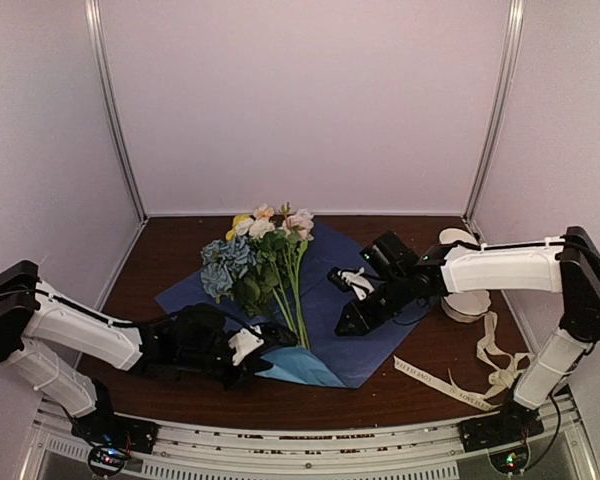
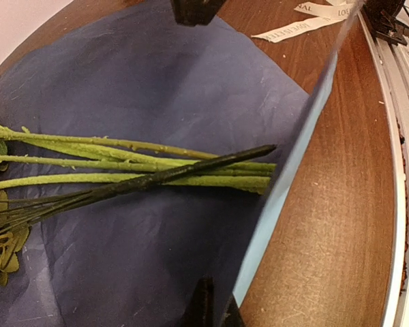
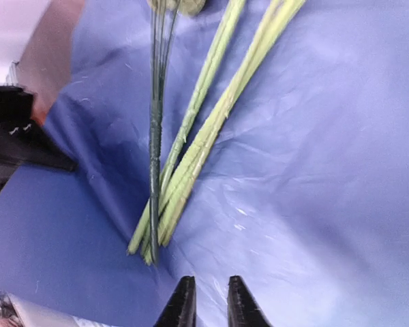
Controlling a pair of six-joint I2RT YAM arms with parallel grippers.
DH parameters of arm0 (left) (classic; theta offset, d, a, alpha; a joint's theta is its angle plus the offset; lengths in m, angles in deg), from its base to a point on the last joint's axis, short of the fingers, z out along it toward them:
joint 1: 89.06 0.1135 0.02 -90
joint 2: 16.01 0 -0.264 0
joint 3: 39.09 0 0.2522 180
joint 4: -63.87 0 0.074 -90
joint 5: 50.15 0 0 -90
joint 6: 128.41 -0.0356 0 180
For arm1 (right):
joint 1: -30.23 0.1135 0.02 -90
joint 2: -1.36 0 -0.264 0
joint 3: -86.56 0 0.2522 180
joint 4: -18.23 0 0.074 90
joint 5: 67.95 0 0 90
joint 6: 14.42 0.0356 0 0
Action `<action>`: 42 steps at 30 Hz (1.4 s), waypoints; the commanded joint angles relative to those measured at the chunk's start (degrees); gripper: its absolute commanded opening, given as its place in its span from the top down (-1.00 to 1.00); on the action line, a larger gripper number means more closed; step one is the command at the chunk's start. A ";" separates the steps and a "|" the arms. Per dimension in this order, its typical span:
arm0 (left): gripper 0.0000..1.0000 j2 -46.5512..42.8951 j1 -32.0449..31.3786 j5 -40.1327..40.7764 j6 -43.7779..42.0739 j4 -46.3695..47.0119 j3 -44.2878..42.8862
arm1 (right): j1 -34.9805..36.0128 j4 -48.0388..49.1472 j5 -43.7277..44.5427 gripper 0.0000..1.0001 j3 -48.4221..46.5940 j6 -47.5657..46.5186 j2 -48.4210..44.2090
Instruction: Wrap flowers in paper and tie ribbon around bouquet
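We are seeing the left gripper (image 1: 270, 348) clenched on the near corner of the paper (image 1: 355, 335), holding that edge raised so the light blue face is showing. The flowers (image 1: 270, 265) are lying on the paper's darker face, blooms toward the back wall, stem ends just beside the raised fold. The right gripper (image 3: 209, 308) is hovering low over the paper near the stem ends, jaws a narrow slit apart, gripping nothing. The ribbon (image 1: 450, 383) is lying loose on the table (image 1: 170, 255), right of the paper.
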 commanded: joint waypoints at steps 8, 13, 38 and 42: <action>1.00 2.95 3.73 -2.58 4.83 1.41 -0.43 | 2.17 8.85 -6.18 -0.07 15.38 -6.00 -15.35; 1.00 4.68 4.75 -3.86 8.75 2.40 -0.30 | 6.44 12.40 -6.33 -0.66 16.11 -6.95 -12.01; 0.25 2.32 6.03 -3.93 11.06 -11.26 -2.74 | 7.41 12.34 -7.53 1.00 13.54 -11.16 -1.59; 0.26 -0.58 6.02 -1.68 11.78 -15.18 -1.88 | 7.21 7.69 -8.22 1.00 12.69 -11.96 -2.79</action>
